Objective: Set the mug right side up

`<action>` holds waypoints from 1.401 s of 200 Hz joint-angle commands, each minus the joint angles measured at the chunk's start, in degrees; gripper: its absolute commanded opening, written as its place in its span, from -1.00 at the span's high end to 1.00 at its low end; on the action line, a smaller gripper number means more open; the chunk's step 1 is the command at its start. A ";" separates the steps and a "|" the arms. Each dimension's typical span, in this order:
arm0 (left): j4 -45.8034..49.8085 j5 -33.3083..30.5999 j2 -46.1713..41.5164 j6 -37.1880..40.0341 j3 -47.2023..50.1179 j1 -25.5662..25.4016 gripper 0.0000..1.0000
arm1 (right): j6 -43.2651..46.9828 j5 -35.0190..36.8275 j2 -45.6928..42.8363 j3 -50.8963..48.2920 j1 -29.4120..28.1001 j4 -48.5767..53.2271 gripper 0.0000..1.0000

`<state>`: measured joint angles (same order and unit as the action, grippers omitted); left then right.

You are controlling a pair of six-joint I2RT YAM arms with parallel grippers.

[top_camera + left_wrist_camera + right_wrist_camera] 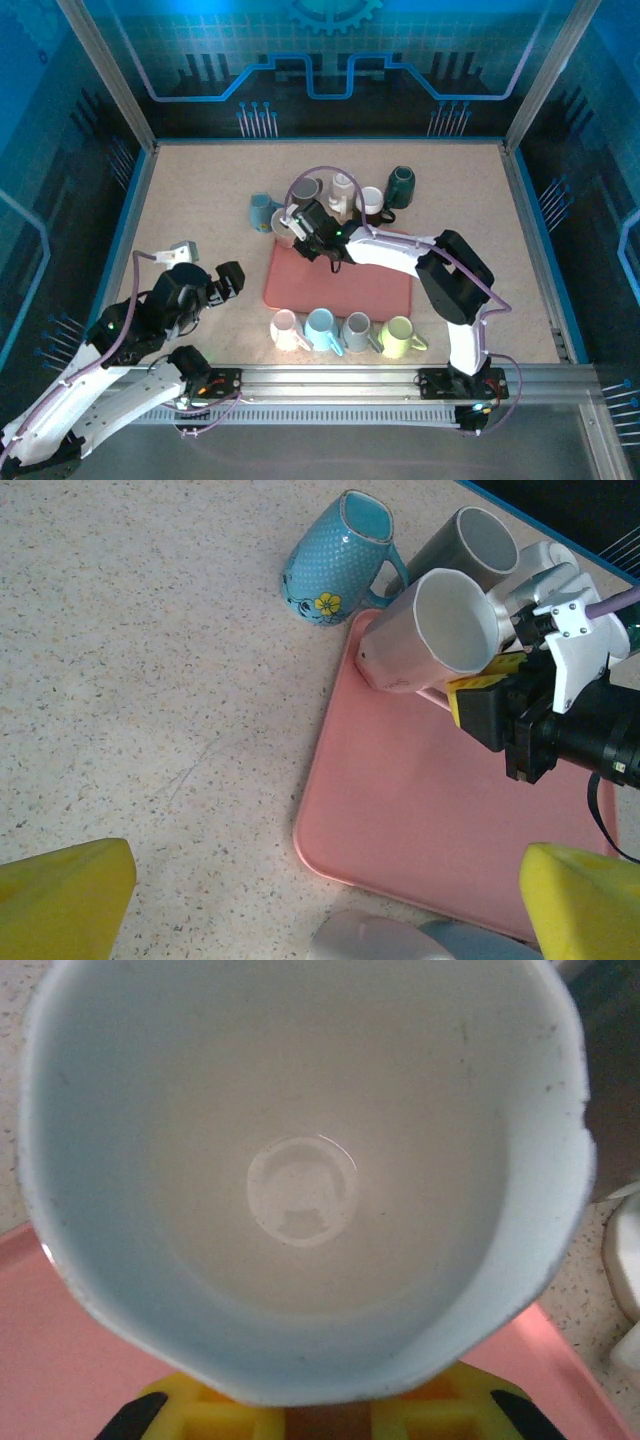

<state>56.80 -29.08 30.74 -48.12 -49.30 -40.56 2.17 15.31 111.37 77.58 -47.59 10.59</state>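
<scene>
At the far-left corner of the pink tray [420,810], the right gripper [478,688] is clamped on the handle of the tilted white mug [425,630]. The left gripper [207,265] hangs wide open, empty.

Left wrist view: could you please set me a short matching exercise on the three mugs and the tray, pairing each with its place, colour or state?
Things:
1. white mug
2. blue mug
3. grey mug
4. tray

Descriptions:
A. pink, lying flat on the table
B. has a yellow flower on its side
C. tilted, with its handle clamped by the right gripper
D. just beyond the held mug, with its grey inside showing

Pairs: 1-C, 2-B, 3-D, 4-A
</scene>
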 commanded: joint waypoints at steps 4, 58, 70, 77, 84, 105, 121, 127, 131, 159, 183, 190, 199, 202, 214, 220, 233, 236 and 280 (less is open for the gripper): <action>1.91 0.43 -0.53 -1.11 0.32 0.08 -0.98 | 0.75 -0.90 -0.12 2.28 1.28 -2.54 0.66; 1.48 1.47 -0.36 -1.77 0.74 0.13 -0.98 | 1.17 -1.91 -2.61 1.17 1.14 -1.63 0.02; 1.77 1.78 0.34 -1.46 0.28 0.10 -0.98 | 1.28 -1.60 -3.39 1.08 1.10 -1.33 -0.09; 1.81 2.07 0.89 -0.99 0.01 0.09 -0.98 | 1.40 -1.68 -3.88 1.08 1.10 -1.10 -0.15; 1.95 2.27 1.46 -0.86 -0.45 0.12 -0.98 | 1.38 -1.56 -4.38 0.91 1.03 -0.83 -0.21; 2.28 2.85 2.92 -0.66 -1.48 0.06 -0.98 | 0.61 -0.64 -6.41 -0.13 0.67 -0.12 -0.35; 1.88 3.15 2.95 -0.65 -2.09 0.02 -0.98 | -1.04 0.47 -9.23 -1.31 0.19 1.06 -0.38; 1.78 3.10 2.79 -0.70 -2.37 0.02 -0.98 | -1.89 0.96 -10.83 -1.86 -0.07 1.37 -0.37; 1.87 3.15 2.75 -0.74 -2.50 0.10 -0.98 | -2.45 1.11 -12.01 -2.30 -0.22 1.59 -0.38; 4.18 6.84 4.57 -0.40 -5.30 0.04 -0.91 | -8.90 1.84 -19.97 -0.74 -1.04 10.90 -0.37; 7.38 16.52 9.52 -0.49 -7.83 0.03 -0.98 | -12.83 3.84 -27.59 -0.21 -2.27 21.37 -0.34; 8.12 19.84 11.33 -0.88 -8.21 0.00 -0.98 | -13.22 4.98 -30.29 -1.31 -2.90 22.65 -0.33; 9.24 23.23 13.42 -2.78 -8.71 -0.07 -0.98 | -14.76 5.96 -33.80 -2.72 -3.53 24.59 -0.31; 9.78 23.99 14.07 -3.62 -8.79 -0.17 -0.98 | -15.67 6.11 -34.88 -3.10 -3.55 25.38 -0.31; 12.46 25.62 15.97 -7.94 -9.56 -0.36 -0.98 | -20.41 6.15 -38.70 -3.96 -3.18 29.10 -0.27; 13.85 26.34 16.51 -10.49 -9.76 -0.39 -0.98 | -22.32 5.61 -40.34 -4.17 -2.96 30.92 -0.27; 15.36 28.46 17.19 -15.53 -9.40 -0.33 -0.98 | -25.18 5.94 -43.35 -4.50 -2.86 34.98 -0.27; 15.54 28.90 17.25 -16.59 -9.17 -0.32 -0.98 | -25.78 6.13 -43.94 -4.60 -2.86 35.75 -0.27; 14.95 36.41 24.58 -20.60 -8.42 1.11 -0.98 | -30.20 8.20 -52.21 -7.36 -2.77 41.59 -0.32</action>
<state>70.26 -0.58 50.61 -64.66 -57.30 -40.42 -23.24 21.47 61.95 71.61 -50.52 45.25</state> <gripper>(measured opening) 0.989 0.653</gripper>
